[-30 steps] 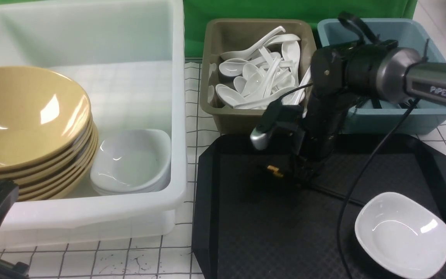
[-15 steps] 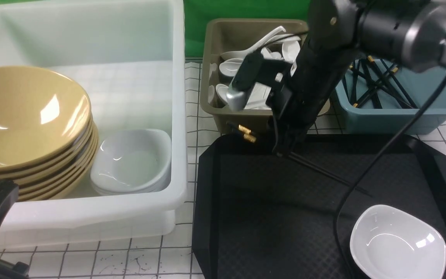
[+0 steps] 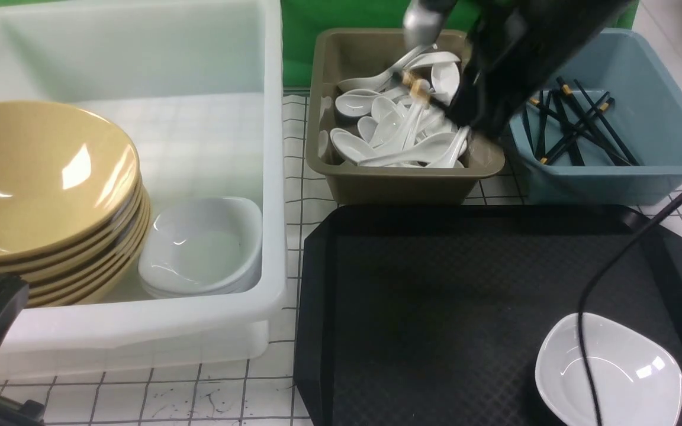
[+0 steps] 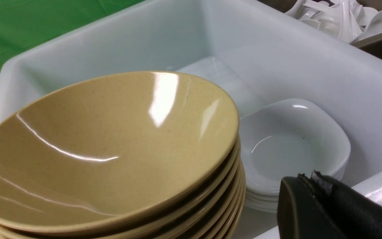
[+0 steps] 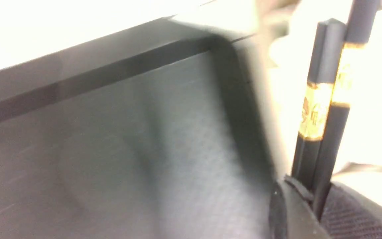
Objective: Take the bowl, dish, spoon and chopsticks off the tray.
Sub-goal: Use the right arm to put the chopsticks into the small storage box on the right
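black chopsticks [image 5: 317, 106], pinched by right gripper [image 5: 313, 200], now lifted off tray [image 3: 436, 284], left gripper [image 4: 310, 186] closed

The tray [image 3: 436, 284] is matt black plastic, diamond-textured. The dish [image 3: 631, 367] is glossy white, the bowl [image 3: 33, 177] glossy speckled mustard, the chopsticks [image 5: 315, 109] matt black with shiny gold bands.

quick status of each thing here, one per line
chopsticks, clamped in right pincer, off the tray
dish, on tray, empty
tray, holds only the dish
left pincer, shut, empty
yellow bowls, stacked in white tub
spoons, piled in olive bin
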Controlling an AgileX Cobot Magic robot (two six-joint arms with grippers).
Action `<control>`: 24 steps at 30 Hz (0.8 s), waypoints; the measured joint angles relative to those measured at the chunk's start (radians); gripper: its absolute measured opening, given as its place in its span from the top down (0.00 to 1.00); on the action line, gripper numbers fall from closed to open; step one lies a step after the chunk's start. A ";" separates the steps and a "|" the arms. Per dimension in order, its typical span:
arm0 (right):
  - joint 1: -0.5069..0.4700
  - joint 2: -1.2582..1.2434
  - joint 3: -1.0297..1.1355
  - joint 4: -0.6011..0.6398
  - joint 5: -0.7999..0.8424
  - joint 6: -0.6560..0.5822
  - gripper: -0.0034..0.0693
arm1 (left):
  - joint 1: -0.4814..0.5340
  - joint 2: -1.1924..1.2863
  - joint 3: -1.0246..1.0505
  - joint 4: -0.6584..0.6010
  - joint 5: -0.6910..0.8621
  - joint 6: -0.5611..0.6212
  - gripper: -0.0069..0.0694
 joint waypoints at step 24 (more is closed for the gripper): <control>-0.322 0.368 -0.023 0.060 -0.506 0.283 0.49 | 0.000 0.000 0.028 -0.008 0.014 -0.003 0.93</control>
